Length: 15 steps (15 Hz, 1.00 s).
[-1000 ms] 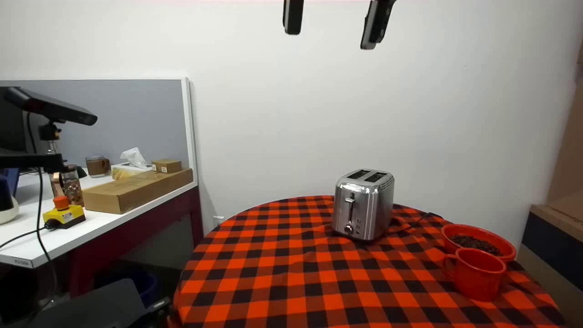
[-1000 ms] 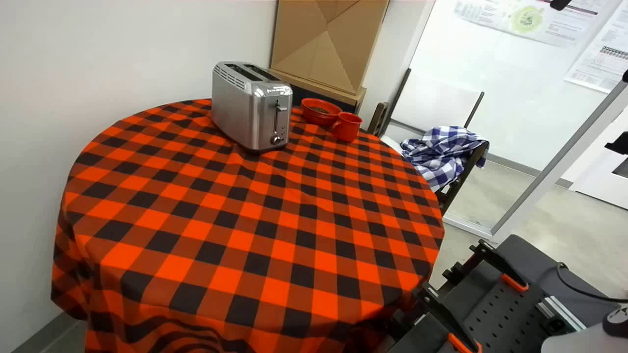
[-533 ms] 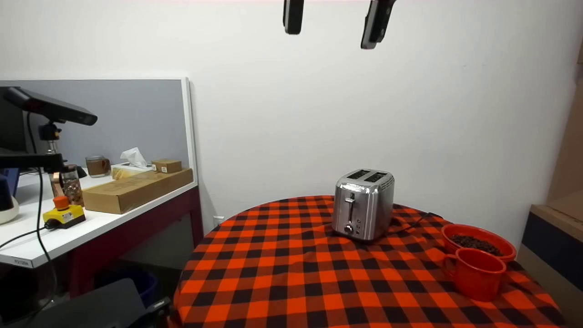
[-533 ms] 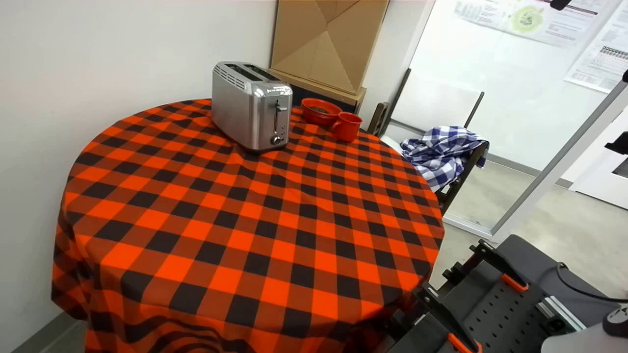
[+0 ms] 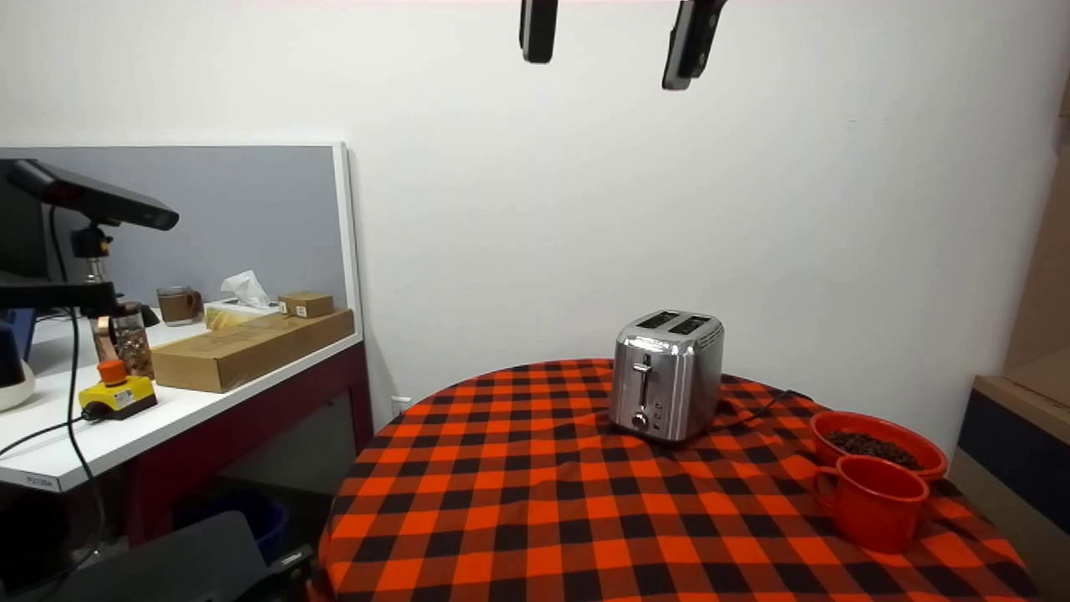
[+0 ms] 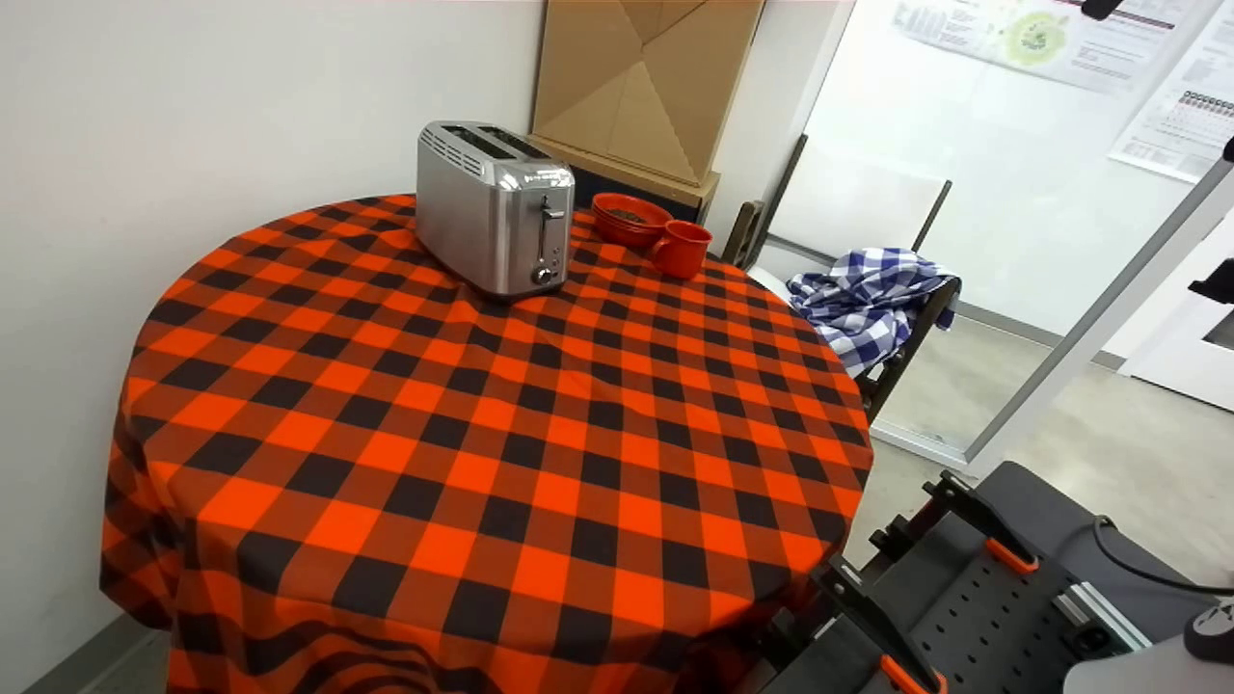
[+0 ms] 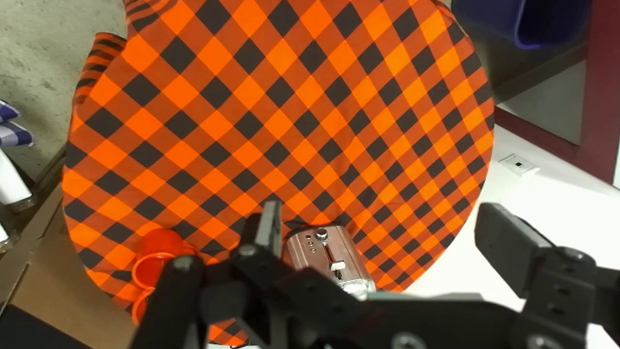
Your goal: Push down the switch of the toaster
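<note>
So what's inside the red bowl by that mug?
The red bowl holds dark pieces, too small to identify. What lies beneath them is covered; the red mug also hides part of the bowl.

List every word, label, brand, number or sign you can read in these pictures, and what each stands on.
No text can be read with certainty.
Posters: print too small.
White desk: edge label too blurred.
Yellow emergency-stop box: print too small.
Small cardboard box: print too small.
Toaster: no lettering legible.
</note>
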{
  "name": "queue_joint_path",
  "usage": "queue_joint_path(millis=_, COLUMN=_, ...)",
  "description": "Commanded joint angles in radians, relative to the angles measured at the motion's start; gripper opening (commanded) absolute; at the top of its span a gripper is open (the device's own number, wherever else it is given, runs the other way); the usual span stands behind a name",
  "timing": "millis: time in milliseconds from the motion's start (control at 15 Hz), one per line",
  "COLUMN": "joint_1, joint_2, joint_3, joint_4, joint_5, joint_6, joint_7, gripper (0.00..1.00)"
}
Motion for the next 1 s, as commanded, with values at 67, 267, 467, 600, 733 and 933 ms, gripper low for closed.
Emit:
queue_joint_path(millis=67, joint_1=-0.031, joint_2=0.011, joint_3=0.022, joint_4=0.003, joint_5=0.018, joint_6=-0.004, joint_7=-0.017, gripper=1.0)
queue_joint_path(millis=267, joint_1=-0.048, joint_2=-0.002, joint_3=0.032, joint_4=-0.004, joint_5=0.0, joint_6=0.0, joint_7=-0.003, gripper=1.0)
queue_joint_path(millis=467, joint_1=-0.077, joint_2=0.019, joint_3=0.06, joint_4=0.0, joint_5=-0.016, joint_6=0.026, joint_7=0.033, gripper=1.0)
queue_joint_path(millis=600, joint_1=-0.086, joint_2=0.052, joint_3=0.082, joint_4=0.009, joint_5=-0.024, joint_6=0.051, joint_7=0.057, gripper=1.0)
queue_joint_path(millis=733, joint_1=-0.078, joint_2=0.106, joint_3=0.115, joint_4=0.029, joint_5=-0.021, joint_6=0.099, joint_7=0.091, gripper=1.0)
queue_joint_path(millis=933, joint_1=-0.054, joint_2=0.183, joint_3=0.174, joint_4=0.063, joint_5=-0.006, joint_6=0.174, joint_7=0.131, gripper=1.0)
